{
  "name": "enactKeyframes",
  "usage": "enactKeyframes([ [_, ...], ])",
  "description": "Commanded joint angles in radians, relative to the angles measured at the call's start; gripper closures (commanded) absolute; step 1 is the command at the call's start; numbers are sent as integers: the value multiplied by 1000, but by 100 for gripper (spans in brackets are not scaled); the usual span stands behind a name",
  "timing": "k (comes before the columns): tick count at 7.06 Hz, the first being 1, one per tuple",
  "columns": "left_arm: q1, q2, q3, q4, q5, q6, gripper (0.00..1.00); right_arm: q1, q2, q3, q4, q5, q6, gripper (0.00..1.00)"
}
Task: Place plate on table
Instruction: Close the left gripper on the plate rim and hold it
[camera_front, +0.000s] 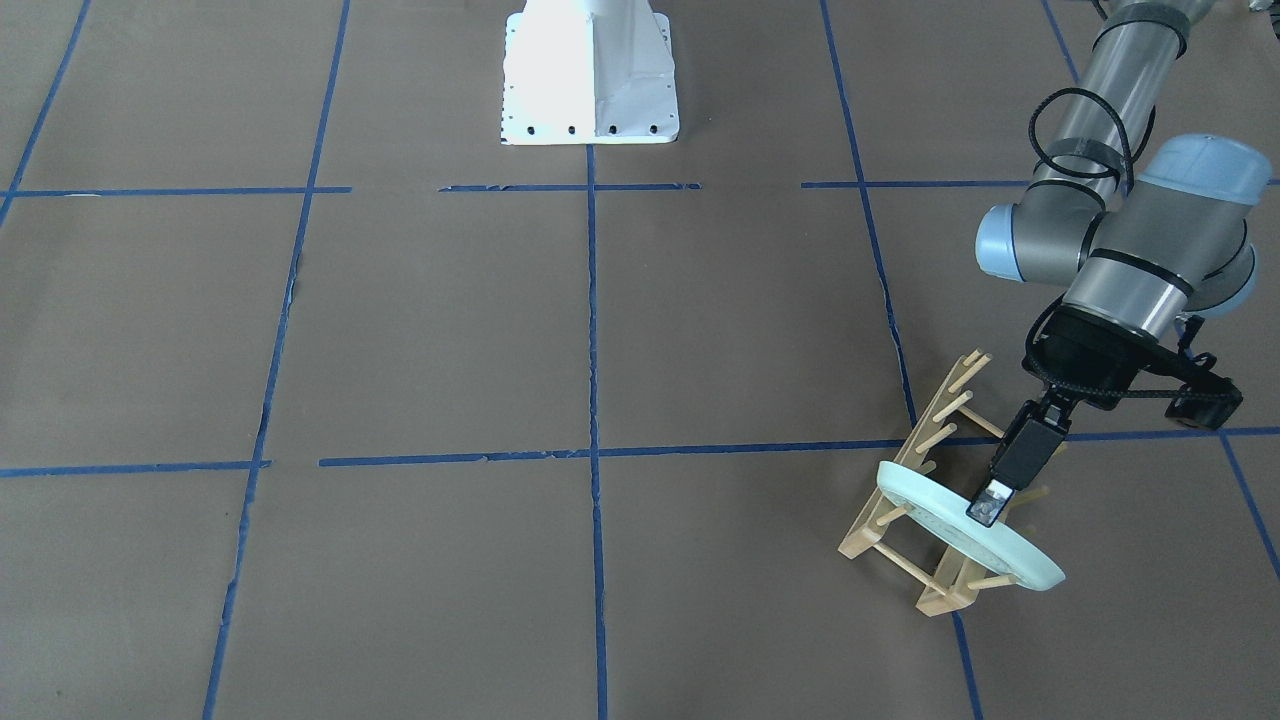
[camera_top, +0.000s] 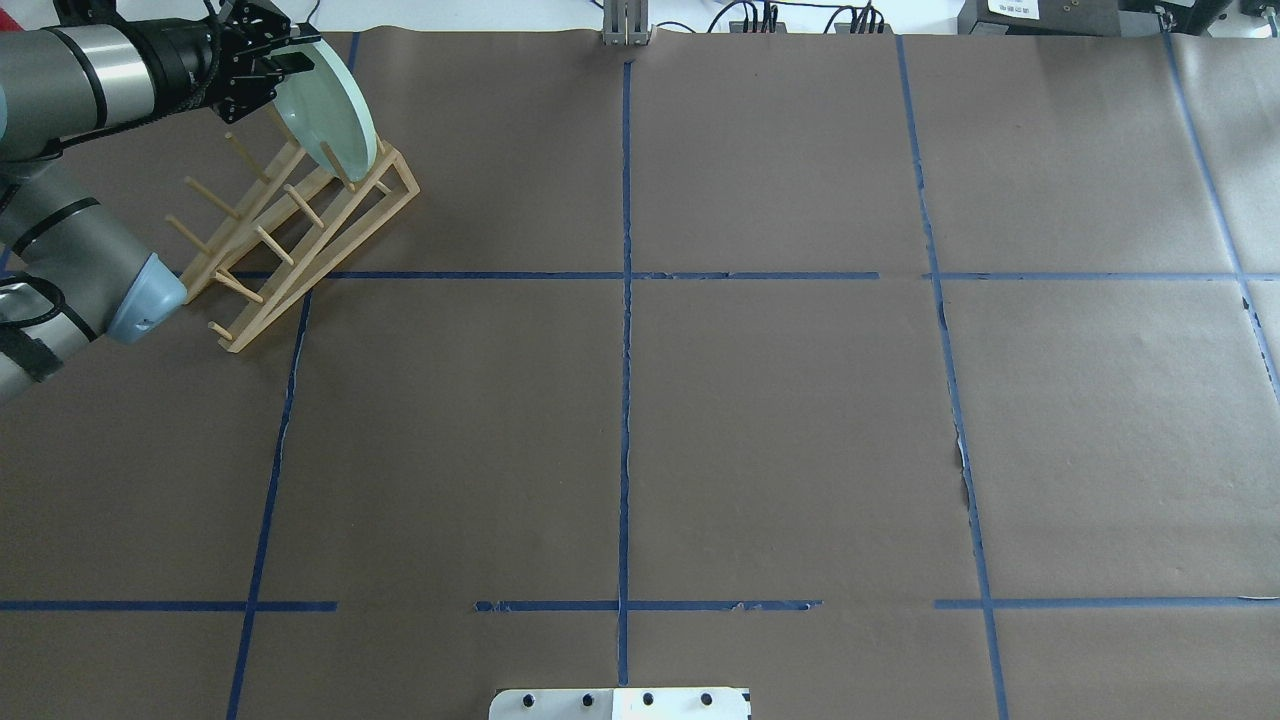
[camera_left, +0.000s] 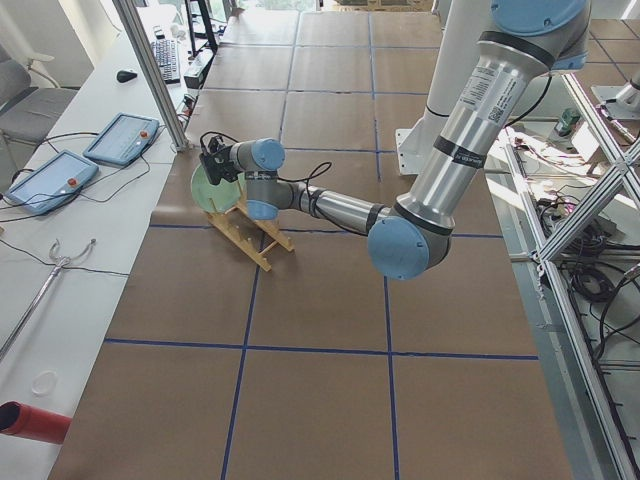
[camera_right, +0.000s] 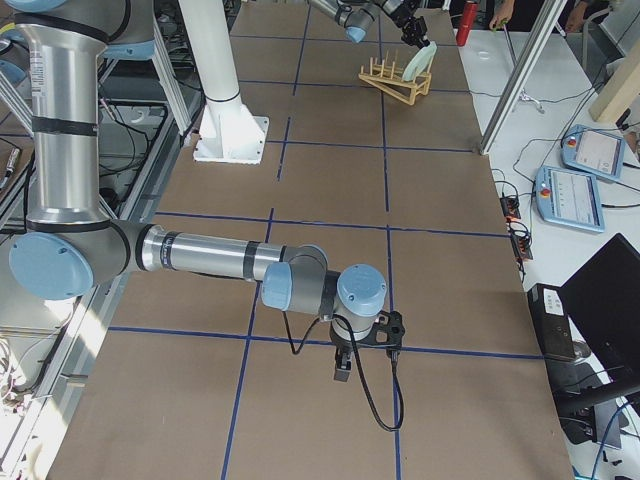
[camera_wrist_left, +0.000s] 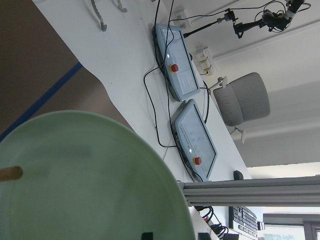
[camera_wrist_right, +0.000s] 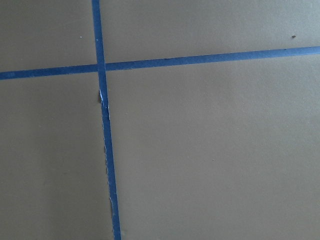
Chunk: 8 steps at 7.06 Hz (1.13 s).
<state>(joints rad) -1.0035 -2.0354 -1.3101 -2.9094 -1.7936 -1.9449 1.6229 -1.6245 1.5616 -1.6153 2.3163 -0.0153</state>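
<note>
The pale mint-green plate (camera_front: 935, 505) stands on edge between the pegs at the far end of a light wooden peg rack (camera_front: 930, 420), near the table's far left corner in the overhead view (camera_top: 335, 115). My left gripper (camera_front: 985, 510) is part open around the plate's upper rim. One black finger lies on the plate's face and the other is hidden behind it. The plate fills the lower left of the left wrist view (camera_wrist_left: 85, 180). My right gripper (camera_right: 342, 372) hangs low over the brown-paper table (camera_top: 780, 430). It shows only in the exterior right view, so I cannot tell its state.
The rack (camera_top: 322, 262) lies diagonally across a blue tape line. The white robot base (camera_front: 590, 70) stands at the table's near middle edge. A white side desk with two pendants (camera_wrist_left: 177, 75) and an aluminium post (camera_left: 150, 70) border the table just beyond the plate.
</note>
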Motion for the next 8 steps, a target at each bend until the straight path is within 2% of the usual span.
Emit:
enactKeyframes([
  [1,0,-8,0,15,-1,1,59,0,0,0,0,0,0,0],
  [4,0,-8,0,15,-1,1,75,0,0,0,0,0,0,0],
  [5,-1,-6,0,15,-1,10,86,0,0,0,0,0,0,0],
  [6,-1,-6,0,15,-3,23,93,0,0,0,0,0,0,0],
  [8,-4,-6,-1,12,-3,23,100,0,0,0,0,0,0,0],
])
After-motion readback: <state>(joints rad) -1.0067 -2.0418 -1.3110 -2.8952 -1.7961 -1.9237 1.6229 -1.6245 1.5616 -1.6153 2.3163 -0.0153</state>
